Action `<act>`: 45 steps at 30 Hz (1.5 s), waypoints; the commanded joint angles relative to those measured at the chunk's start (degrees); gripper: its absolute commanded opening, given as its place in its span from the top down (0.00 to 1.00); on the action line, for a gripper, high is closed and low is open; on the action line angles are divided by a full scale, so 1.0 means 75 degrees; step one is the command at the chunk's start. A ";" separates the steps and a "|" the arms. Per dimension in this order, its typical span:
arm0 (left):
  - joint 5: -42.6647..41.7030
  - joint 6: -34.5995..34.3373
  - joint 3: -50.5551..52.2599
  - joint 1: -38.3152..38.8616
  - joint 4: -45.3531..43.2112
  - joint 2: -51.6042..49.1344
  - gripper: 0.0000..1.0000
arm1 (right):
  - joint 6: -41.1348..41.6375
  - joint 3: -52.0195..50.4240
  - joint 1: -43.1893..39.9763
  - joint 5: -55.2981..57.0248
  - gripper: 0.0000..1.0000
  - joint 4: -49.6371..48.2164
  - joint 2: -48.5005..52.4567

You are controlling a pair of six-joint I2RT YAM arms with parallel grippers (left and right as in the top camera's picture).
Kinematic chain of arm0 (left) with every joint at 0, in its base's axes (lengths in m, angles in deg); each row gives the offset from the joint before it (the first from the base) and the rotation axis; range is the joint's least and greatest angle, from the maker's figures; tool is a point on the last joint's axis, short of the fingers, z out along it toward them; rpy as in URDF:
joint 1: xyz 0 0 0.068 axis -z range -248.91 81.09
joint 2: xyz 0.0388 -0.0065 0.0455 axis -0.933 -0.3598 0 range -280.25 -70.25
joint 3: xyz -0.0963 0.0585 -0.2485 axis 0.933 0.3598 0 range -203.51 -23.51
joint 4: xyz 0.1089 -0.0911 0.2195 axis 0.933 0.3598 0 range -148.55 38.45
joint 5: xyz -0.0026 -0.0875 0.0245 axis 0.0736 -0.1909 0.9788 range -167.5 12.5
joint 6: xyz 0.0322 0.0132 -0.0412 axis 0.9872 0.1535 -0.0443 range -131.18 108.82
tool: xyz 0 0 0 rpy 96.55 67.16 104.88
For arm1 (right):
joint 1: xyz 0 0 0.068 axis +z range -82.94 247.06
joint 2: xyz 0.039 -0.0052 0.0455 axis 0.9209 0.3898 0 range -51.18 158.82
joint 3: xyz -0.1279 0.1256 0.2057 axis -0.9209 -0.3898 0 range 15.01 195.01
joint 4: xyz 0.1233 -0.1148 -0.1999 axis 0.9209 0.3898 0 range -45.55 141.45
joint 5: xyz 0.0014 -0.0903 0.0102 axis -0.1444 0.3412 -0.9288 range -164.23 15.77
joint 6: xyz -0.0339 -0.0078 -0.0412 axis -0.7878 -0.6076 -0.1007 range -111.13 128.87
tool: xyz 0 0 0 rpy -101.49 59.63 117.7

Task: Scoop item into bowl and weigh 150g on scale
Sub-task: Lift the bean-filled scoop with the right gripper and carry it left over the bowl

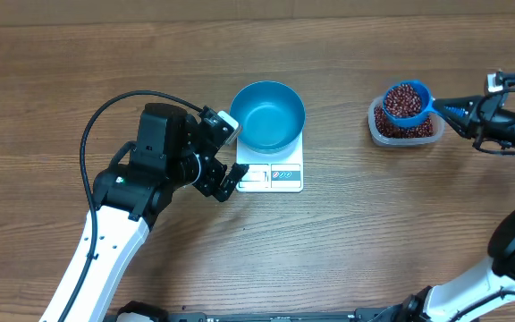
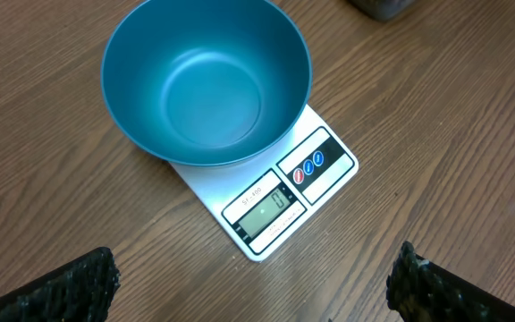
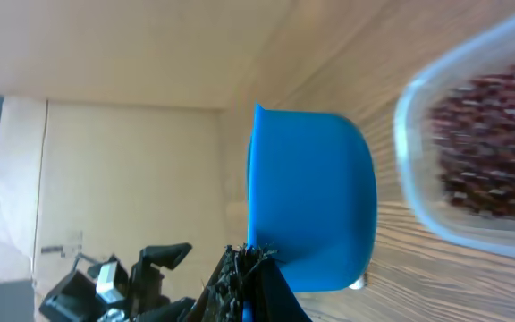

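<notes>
The teal bowl (image 1: 269, 114) stands empty on the white scale (image 1: 275, 176), whose display (image 2: 271, 201) faces my left gripper. My left gripper (image 1: 229, 156) is open just left of the scale, high over the wood, with nothing between its fingers (image 2: 70, 286); the bowl (image 2: 206, 80) fills the view ahead of it. At the right, my right gripper (image 1: 459, 111) is shut on the handle of a bright blue scoop (image 1: 407, 99) heaped with red-brown beans (image 1: 405, 100). The scoop hovers over the clear tub (image 1: 427, 132) of beans. In the right wrist view, the scoop (image 3: 311, 206) shows side-on beside the tub (image 3: 472, 152).
A black cable (image 1: 97, 121) loops from my left arm across the table's left half. My right arm's white link (image 1: 499, 277) rises from the front right corner. Bare wood lies between the scale and the tub.
</notes>
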 commanded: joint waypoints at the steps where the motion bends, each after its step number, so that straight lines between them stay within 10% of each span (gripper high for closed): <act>1: -0.0134 0.0117 0.0073 -0.0032 -0.0026 -0.0047 0.00 | -0.0044 0.0224 0.0414 -0.0714 0.96 -0.0038 -0.0382; 32: -0.0134 0.0117 0.0073 -0.0032 -0.0026 -0.0047 0.01 | 0.6516 0.0227 0.3599 -0.0364 0.96 -0.6636 -0.0382; 45: -0.0134 0.0117 0.0073 -0.0032 -0.0026 -0.0047 0.00 | 0.6519 0.0224 0.4686 0.0557 0.96 -0.7294 -0.0382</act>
